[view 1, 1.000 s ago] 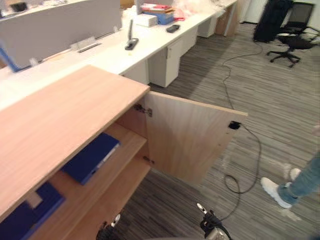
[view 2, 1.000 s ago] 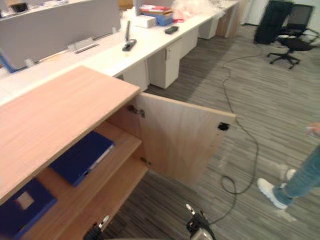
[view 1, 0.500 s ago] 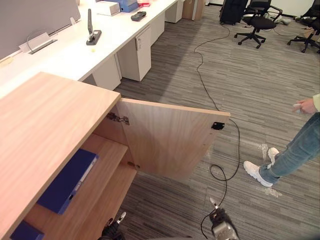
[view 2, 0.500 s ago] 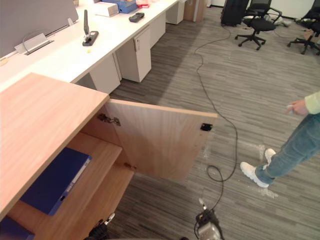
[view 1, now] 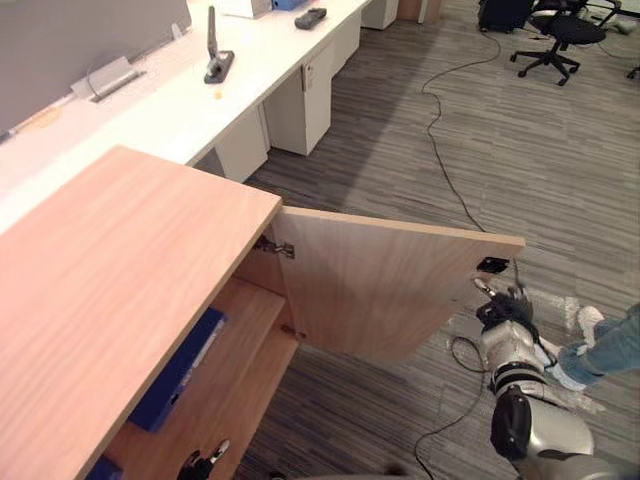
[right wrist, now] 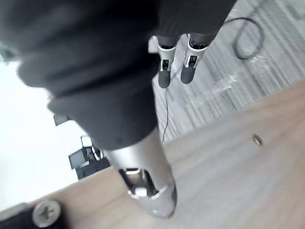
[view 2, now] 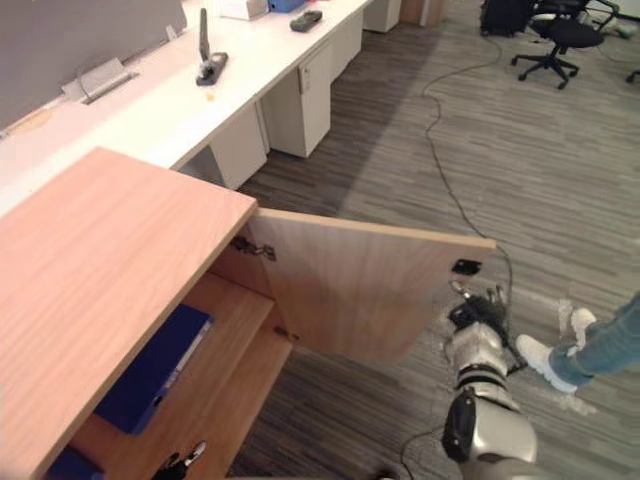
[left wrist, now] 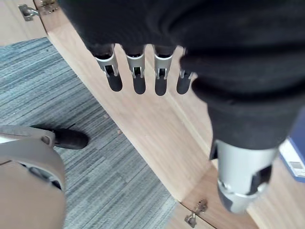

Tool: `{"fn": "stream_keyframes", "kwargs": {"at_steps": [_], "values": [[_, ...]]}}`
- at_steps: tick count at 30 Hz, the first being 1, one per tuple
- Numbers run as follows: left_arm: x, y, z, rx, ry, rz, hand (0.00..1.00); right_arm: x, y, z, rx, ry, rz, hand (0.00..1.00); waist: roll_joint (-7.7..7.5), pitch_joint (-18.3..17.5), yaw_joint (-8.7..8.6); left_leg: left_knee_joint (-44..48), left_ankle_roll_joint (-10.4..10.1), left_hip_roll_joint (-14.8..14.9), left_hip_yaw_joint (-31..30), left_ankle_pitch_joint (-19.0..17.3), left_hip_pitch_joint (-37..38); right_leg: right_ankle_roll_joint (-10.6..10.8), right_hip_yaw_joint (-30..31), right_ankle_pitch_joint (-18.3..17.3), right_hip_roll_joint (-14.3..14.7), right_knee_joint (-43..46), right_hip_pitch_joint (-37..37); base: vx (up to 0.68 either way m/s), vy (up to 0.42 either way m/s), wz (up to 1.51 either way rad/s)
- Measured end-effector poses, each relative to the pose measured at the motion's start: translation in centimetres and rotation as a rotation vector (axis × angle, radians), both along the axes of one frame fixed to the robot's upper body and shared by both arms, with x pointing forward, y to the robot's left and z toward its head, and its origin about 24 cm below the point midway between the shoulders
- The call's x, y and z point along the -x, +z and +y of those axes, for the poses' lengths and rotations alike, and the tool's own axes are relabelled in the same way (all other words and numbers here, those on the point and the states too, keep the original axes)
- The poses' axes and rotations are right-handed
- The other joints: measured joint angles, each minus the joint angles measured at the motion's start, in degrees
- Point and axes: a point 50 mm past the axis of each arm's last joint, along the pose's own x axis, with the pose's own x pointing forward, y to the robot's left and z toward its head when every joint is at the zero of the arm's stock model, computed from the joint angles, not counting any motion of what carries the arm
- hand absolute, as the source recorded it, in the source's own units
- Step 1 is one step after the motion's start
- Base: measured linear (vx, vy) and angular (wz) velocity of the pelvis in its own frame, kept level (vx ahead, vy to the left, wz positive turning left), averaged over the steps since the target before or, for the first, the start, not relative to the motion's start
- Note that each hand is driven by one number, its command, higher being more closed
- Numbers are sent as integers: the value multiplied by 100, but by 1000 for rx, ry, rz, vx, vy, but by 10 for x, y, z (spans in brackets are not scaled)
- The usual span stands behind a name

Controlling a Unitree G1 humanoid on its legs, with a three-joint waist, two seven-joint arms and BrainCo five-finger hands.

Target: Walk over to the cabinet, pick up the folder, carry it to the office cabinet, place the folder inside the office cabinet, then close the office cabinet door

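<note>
A blue folder (view 1: 180, 368) lies flat on a shelf inside the open wooden cabinet (view 1: 110, 270). The robot's left hand (left wrist: 160, 78) hangs low in front of the cabinet's shelves, fingers straight and relaxed, holding nothing. The cabinet door (view 1: 385, 290) stands wide open. The right hand (view 1: 505, 308), fingers loosely spread and empty, is just beside the door's free edge. A person's leg (view 1: 612, 345) shows on the carpet beyond the door.
</note>
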Motion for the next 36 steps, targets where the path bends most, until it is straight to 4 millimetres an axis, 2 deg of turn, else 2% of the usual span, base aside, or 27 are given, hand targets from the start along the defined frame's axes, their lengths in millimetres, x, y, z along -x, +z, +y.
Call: {"fn": "stream_keyframes", "kwargs": {"at_steps": [1,2,5,8,13,21,25,28,31,33,35,36], "values": [[1,-4,-14,39,3,14,0,-5,7,-2,81,70,17,0,199,6,6,106,-63,83,11,-187,-14,117,-63,-38,57,-20,78,15,-87,-6],[0,-6,-24,68,-3,11,0,-8,11,-1,149,133,41,0,260,22,-7,131,-65,94,9,-184,-17,116,-57,-38,75,-21,80,25,-59,-15],[0,-7,-30,83,-15,11,0,-16,23,-2,305,256,101,0,363,6,2,110,-116,146,-36,-150,-13,74,-68,-9,135,-22,85,-63,-55,1],[7,-6,-21,56,-29,30,0,-27,32,8,408,375,128,0,288,57,10,0,-129,126,-100,-29,-17,21,-95,31,157,-29,58,-152,-59,6],[11,-4,-8,23,-39,44,0,-46,49,29,470,503,91,0,207,112,46,-101,-138,128,-164,142,-66,-24,-101,61,173,-33,-44,-115,-20,5],[11,-4,-4,13,-18,37,0,-50,59,39,654,729,130,0,190,122,-46,-204,-175,161,-86,230,-115,-82,-55,110,240,-30,-201,-11,15,-7],[12,-2,3,-5,-12,36,0,-48,64,44,772,892,172,0,132,145,-138,-257,-176,173,32,230,-95,-86,57,113,277,-29,-242,20,32,-13],[12,0,11,-26,-28,39,0,-41,66,51,898,1098,247,0,29,90,-200,-258,-180,210,137,227,-106,-101,168,123,333,-29,-321,25,20,-22],[12,0,17,-26,-27,51,0,-26,62,67,984,1377,334,0,-144,2,-201,-228,-190,281,227,216,-119,-156,355,144,433,-30,-433,13,-20,-34],[8,0,16,-17,-41,41,0,-13,55,79,1003,1573,395,0,-207,-41,-202,-153,-195,330,229,186,-126,-175,386,142,481,-30,-432,-9,-42,-15],[4,0,15,-5,-49,26,0,5,43,107,982,1837,421,0,-274,-86,-202,-117,-159,368,244,155,-131,-216,413,141,527,-32,-448,-40,-38,-8],[4,0,15,-3,-48,24,0,9,41,114,979,1880,419,0,-289,-92,-202,-91,-122,376,253,127,-144,-222,421,143,534,-32,-456,-52,-28,-11]]}}
